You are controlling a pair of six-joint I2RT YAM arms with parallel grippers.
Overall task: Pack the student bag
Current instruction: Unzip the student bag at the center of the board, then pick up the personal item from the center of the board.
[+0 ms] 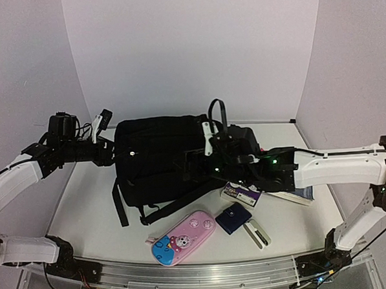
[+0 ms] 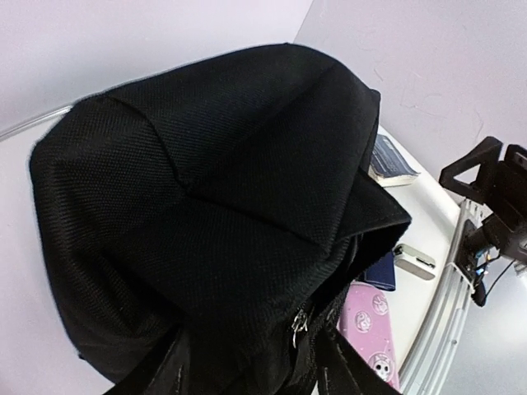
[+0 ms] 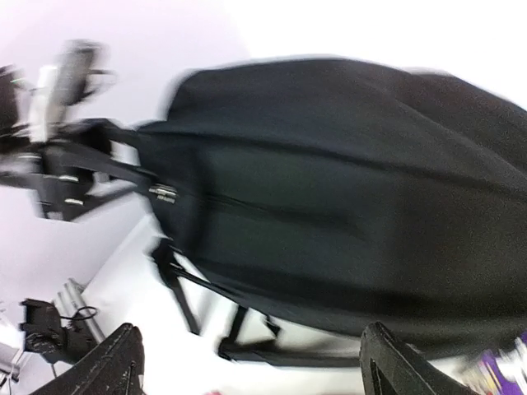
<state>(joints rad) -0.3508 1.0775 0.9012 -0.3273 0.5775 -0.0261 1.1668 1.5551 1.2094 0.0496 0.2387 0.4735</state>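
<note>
Tabletop [image 1: 86, 208] is filled by the student bag [image 1: 155, 159], seemingly steadied at nine o'clock by the left gripper [image 1: 106, 125], about half open; right gripper [image 3: 247, 341] is spread wide.

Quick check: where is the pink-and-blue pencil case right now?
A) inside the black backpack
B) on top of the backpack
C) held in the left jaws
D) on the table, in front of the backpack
D: the pencil case lies flat on the table, on the near side of the backpack, outside it and with nothing gripping it.
</note>
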